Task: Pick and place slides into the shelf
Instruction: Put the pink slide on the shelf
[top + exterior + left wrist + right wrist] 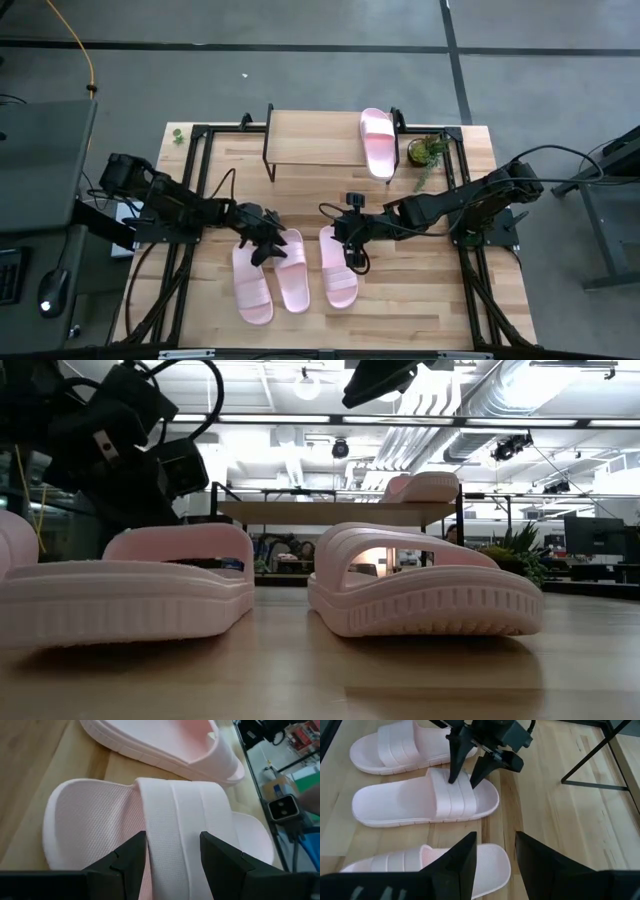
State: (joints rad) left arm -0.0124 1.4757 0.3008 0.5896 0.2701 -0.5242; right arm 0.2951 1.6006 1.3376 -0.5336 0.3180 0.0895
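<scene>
Where the left hand (263, 246) hangs: right over the wide ribbed strap of the middle pale pink slip-on slide (293, 278), on the light wood plank worktop (420, 300).
Left hand state: dark fingers (220, 860) spread apart, one to each side of the strap's middle ribs, tips at or just above it; no grip closed on anything.
Beside the left hand: a second matching pink slide (252, 290) lies flat, parallel to the middle one.
Right hand (352, 247): well above the strap end of the third pink slide (339, 275), facing the left hand across the middle slide.
Right hand state: fingers parted, nothing between them.
Beyond both hands: low shelf (310, 140) with light wood top and thin black legs, the fourth pink slide (377, 142) lying on its right end.
Past the right hand: small green plant (430, 150) just beside the shelf.
Writing: white sticker (100, 445) on the left arm, too small to read.
</scene>
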